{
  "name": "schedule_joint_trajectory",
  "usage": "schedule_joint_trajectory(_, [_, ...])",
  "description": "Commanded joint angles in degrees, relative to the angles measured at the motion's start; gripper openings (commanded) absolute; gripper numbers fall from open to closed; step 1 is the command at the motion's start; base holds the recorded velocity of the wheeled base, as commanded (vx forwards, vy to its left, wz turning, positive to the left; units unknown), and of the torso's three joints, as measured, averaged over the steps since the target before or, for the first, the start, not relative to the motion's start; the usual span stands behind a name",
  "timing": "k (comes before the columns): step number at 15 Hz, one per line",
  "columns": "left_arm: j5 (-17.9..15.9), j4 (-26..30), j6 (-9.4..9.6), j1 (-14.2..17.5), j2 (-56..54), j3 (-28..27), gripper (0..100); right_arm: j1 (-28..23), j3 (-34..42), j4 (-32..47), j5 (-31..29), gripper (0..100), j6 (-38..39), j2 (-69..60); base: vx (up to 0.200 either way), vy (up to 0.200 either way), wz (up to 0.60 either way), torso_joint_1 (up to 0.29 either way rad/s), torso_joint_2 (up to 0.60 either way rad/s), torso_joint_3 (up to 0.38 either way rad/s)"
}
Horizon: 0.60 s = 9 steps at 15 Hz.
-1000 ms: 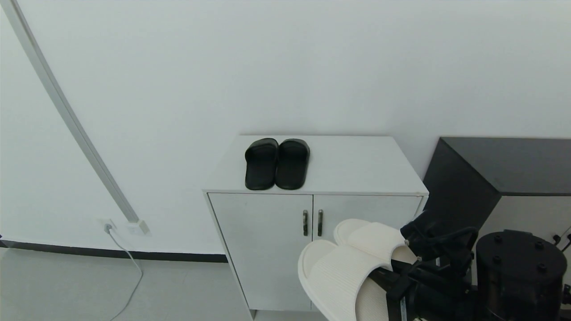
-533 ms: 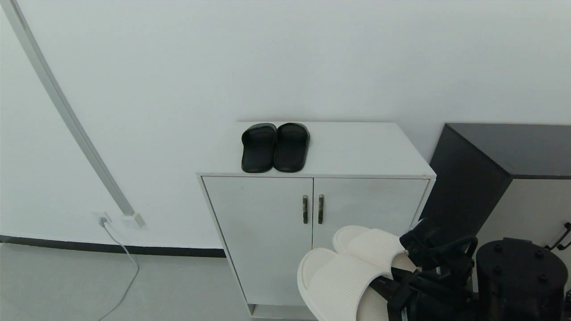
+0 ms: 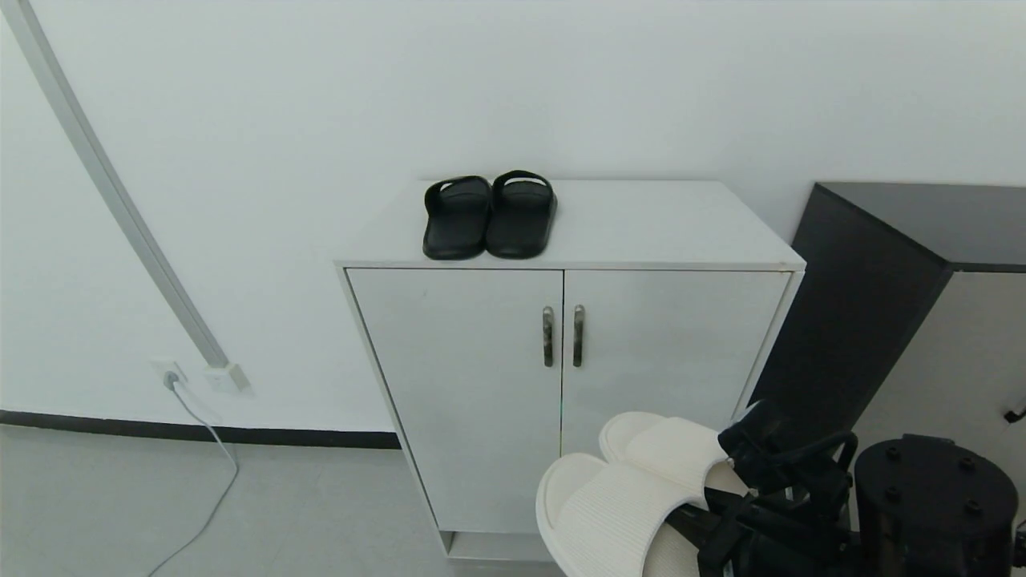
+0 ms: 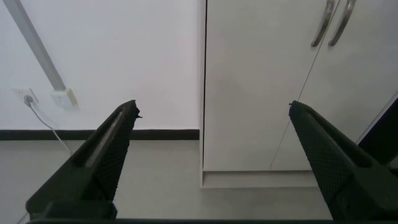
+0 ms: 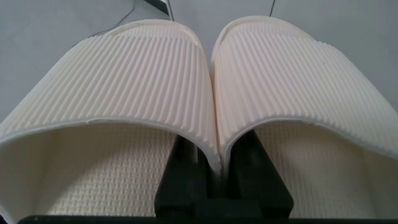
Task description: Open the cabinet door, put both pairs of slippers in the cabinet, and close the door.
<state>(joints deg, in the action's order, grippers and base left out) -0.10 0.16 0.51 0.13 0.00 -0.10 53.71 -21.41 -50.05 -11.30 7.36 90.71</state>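
Cabinet (image 3: 473,401): white, against the wall; both doors were shut, with the handles (image 3: 548,336) side by side at the middle seam.
Black slippers (image 3: 489,216): lay as a pair on the cabinet's top, on its left half, touching each other.
White slippers (image 3: 633,497): were off the floor, low in front of the right door.
Right claw (image 5: 217,186): was clamped on the adjoining strap edges of the white slippers.
Left claw (image 4: 212,107): was spread wide with nothing in it, facing the cabinet's lower left corner.
Dark cabinet (image 3: 866,304): stood just right of the white one.
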Motion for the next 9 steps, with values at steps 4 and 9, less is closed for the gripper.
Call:
schedule_joint_trajectory(4, [0.0, -0.1, 0.37, -0.1, 3.3, -0.2, 100, 0.1, 0.2, 0.0, 0.1, 0, 0.0, 0.4, 0.0, 0.0, 0.0, -0.181, 0.5, 0.321])
schedule_joint_trajectory(9, [-2.1, -0.3, -0.42, -0.7, 12.4, -9.3, 100, 0.2, 0.5, 0.0, 0.1, 0, 0.0, 1.1, 0.0, 0.0, 0.0, -0.143, 0.48, 0.322])
